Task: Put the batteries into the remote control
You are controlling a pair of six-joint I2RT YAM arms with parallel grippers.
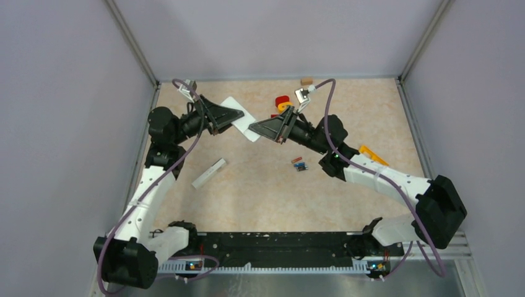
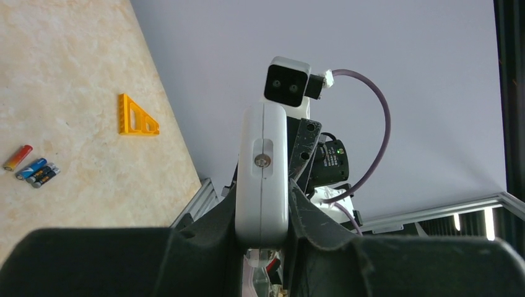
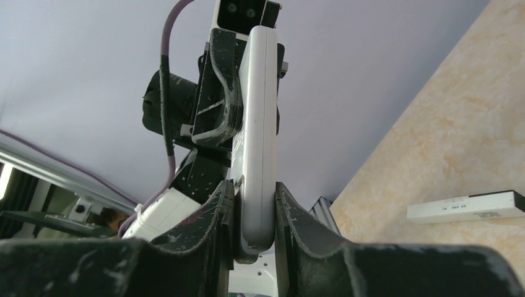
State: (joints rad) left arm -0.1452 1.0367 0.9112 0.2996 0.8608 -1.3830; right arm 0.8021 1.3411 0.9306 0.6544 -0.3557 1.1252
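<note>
Left gripper point(image 2: 262, 204), right gripper point(image 3: 255, 199) around remote point(image 1: 242, 119)

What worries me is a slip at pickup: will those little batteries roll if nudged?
Probably: the batteries are cylinders lying on their sides on the flat table, so a sideways nudge likely rolls them. Being tiny, they seem light. Lying side by side, neighbours may shift too.

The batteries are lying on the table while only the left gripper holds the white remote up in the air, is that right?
Not quite: both grippers hold the white remote. The right wrist view shows the right gripper clamped on one end, with the left gripper gripping the other. The batteries do lie on the table.
</note>
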